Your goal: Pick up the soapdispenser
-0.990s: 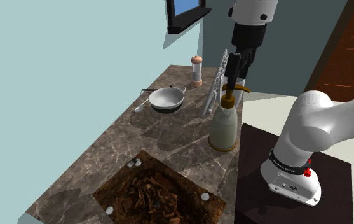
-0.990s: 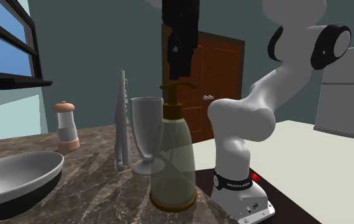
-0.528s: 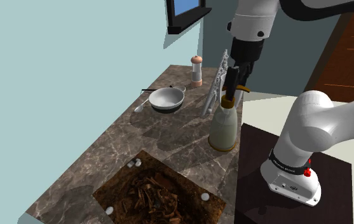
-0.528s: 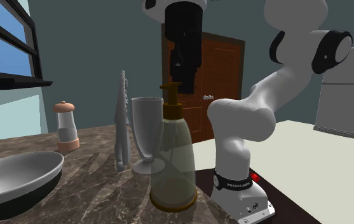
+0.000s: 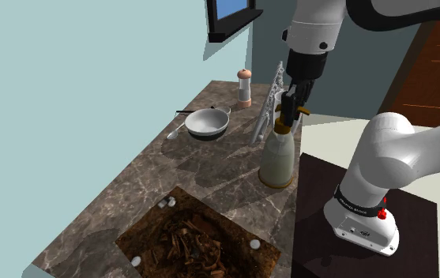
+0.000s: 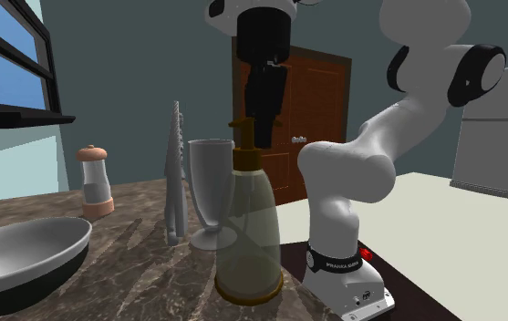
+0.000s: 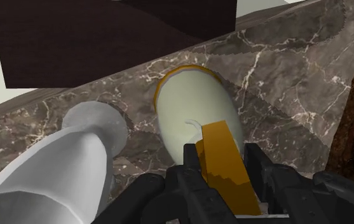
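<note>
Counter (image 5: 155,182): dark marbled top running along a pale blue wall, from near left to far right.
Board (image 5: 186,237): flat on the near end of the counter, with a brown pattern and pale round knobs.
Bowl (image 5: 207,123): pale with a dark underside, on the counter towards the far end, left of the other things.
Window (image 5: 230,12): dark frame with blue panes, high on the wall above the far end.
Mill (image 5: 244,87): small, pale with a pinkish cap and base, upright at the far edge of the counter.
Rack (image 5: 267,107): tall, thin, pale toothed piece standing between the mill and the dispenser.
Glass (image 6: 208,191): clear stemmed glass, upright, just beside the dispenser on its far side.
Dispenser (image 5: 277,154): pale, see-through bottle with a brown base ring and an orange-brown pump (image 7: 223,159), standing upright near the counter's right edge, next to the stand.
Gripper (image 5: 289,110): black, pointing straight down over the dispenser. Its fingers (image 7: 191,172) are closed against both sides of the pump, clasping it.
Arm (image 5: 384,158): white, rising from its base and bending over to the left.
Stand (image 5: 415,229): dark box at the right, against the counter's edge.
Door (image 5: 439,63): brown wood, far right.
</note>
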`<state>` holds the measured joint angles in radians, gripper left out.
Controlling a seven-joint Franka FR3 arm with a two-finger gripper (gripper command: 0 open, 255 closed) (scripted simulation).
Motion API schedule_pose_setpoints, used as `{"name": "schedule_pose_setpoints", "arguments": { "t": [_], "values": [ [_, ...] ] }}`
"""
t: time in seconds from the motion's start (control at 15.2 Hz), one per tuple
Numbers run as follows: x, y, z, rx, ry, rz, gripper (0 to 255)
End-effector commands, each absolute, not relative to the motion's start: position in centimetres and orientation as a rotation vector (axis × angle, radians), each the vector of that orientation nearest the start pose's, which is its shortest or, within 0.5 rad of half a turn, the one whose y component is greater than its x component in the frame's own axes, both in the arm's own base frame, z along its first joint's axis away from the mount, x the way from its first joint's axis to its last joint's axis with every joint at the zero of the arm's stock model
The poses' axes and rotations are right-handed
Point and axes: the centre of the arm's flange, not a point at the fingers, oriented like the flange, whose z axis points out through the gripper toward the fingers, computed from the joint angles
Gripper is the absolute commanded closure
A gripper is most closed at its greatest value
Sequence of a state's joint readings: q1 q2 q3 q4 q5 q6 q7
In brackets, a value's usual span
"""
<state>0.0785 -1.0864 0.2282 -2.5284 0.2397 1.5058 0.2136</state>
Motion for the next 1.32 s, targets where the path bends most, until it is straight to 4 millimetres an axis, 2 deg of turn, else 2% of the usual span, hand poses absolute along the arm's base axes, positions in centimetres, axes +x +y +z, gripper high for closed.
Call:
{"name": "schedule_pose_setpoints", "arguments": {
  "t": [0.0,0.2,1.19,1.25],
  "values": [
    [20.8,11.7,57.2,-3.095,0.001,-0.058,255],
    [20.8,11.7,57.1,-3.095,0.001,-0.058,255],
    [20.8,11.7,65.1,-3.095,0.001,-0.058,255],
    [20.8,11.7,65.1,-3.095,0.001,-0.058,255]
  ]
}}
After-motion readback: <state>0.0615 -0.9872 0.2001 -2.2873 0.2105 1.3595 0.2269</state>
